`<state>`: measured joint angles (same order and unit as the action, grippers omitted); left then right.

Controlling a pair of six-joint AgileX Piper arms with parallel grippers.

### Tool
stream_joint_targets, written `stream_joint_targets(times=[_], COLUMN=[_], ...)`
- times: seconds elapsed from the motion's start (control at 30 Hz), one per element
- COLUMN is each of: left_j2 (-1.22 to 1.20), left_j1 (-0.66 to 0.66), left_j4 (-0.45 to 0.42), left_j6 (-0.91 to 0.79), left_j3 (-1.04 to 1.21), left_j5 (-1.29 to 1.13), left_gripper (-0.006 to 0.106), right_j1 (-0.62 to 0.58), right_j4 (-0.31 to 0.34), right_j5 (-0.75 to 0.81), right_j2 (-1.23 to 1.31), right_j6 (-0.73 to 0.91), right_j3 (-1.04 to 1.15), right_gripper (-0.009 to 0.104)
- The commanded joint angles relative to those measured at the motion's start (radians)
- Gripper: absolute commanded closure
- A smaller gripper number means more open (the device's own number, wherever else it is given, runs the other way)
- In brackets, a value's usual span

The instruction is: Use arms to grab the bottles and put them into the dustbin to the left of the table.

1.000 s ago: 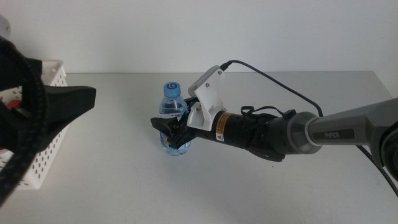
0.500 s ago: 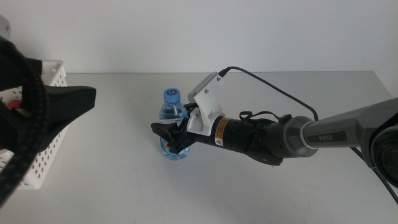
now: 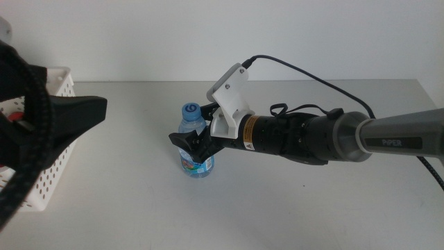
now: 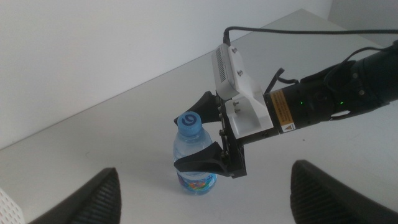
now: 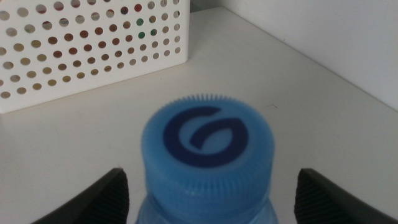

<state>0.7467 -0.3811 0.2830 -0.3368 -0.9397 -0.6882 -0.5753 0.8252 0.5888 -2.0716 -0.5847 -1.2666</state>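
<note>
My right claw (image 3: 193, 147), two dark jaws ahead of a white bracket on my black arm, sits around the small clear water bottle with the blue cap and blue label (image 3: 194, 142), one jaw on each side of its body; the jaws are opening around it, not clamped on it. The bottle stands upright, or nearly so, on the plain light-grey matte table (image 3: 139, 201), and I cannot tell whether its base has left the surface. Relative to that bottle, the white plastic basket with walls full of small round holes (image 3: 48, 167) lies well apart toward the table's left edge, with something red showing through its holes. My left claw (image 4: 202, 193) hangs spread apart, holding nothing, in front of the basket in the middle view. I judge the step in hand to be the release. Next I must let the bottle go where it stands and draw my right claw back from it.
</note>
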Motion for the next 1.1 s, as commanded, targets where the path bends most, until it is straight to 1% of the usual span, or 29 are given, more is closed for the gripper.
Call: stream_joint_targets(times=[0.0, 0.1, 0.2, 0.47, 0.53, 0.6, 0.7, 0.8, 0.87, 0.9, 0.97, 1.07], left_j2=[-0.005, -0.005, -0.005, -0.005, -0.005, -0.005, -0.005, -0.005, -0.005, -0.005, -0.005, -0.005], left_j1=[-0.007, -0.007, -0.007, -0.007, -0.007, -0.007, -0.007, -0.007, -0.007, -0.007, -0.007, -0.007], left_j4=[0.016, 0.016, 0.016, 0.016, 0.016, 0.016, 0.016, 0.016, 0.016, 0.016, 0.016, 0.016], left_j6=[0.010, 0.010, 0.010, 0.010, 0.010, 0.010, 0.010, 0.010, 0.010, 0.010, 0.010, 0.010], left_j3=[-0.026, -0.026, -0.026, -0.026, -0.026, -0.026, -0.026, -0.026, -0.026, -0.026, -0.026, -0.026], left_j5=[0.064, 0.064, 0.064, 0.064, 0.064, 0.064, 0.064, 0.064, 0.064, 0.064, 0.064, 0.064], left_gripper=[0.007, 0.007, 0.007, 0.007, 0.007, 0.007, 0.007, 0.007, 0.007, 0.007, 0.007, 0.007], right_j1=[-0.002, 0.004, 0.017, 0.094, 0.107, 0.108, 0.107, 0.107, 0.121, 0.129, 0.130, 0.118], right_j4=[0.070, 0.150, 0.199, 0.201, 0.211, 0.239, 0.306, 0.341, 0.346, 0.324, 0.217, -0.022], right_j5=[0.016, 0.000, 0.000, -0.001, -0.007, -0.034, -0.053, -0.046, -0.041, -0.045, -0.052, -0.061], right_j2=[0.104, 0.157, 0.223, 0.496, 0.571, 0.641, 0.725, 0.794, 0.842, 0.873, 0.942, 1.052], right_j6=[-0.062, -0.145, -0.197, -0.235, -0.253, -0.281, -0.357, -0.462, -0.498, -0.493, -0.440, -0.248], right_j3=[-0.010, 0.035, 0.102, 0.329, 0.374, 0.405, 0.456, 0.508, 0.556, 0.589, 0.654, 0.755], right_gripper=[0.015, 0.016, 0.016, 0.017, 0.017, 0.017, 0.017, 0.017, 0.017, 0.017, 0.017, 0.017])
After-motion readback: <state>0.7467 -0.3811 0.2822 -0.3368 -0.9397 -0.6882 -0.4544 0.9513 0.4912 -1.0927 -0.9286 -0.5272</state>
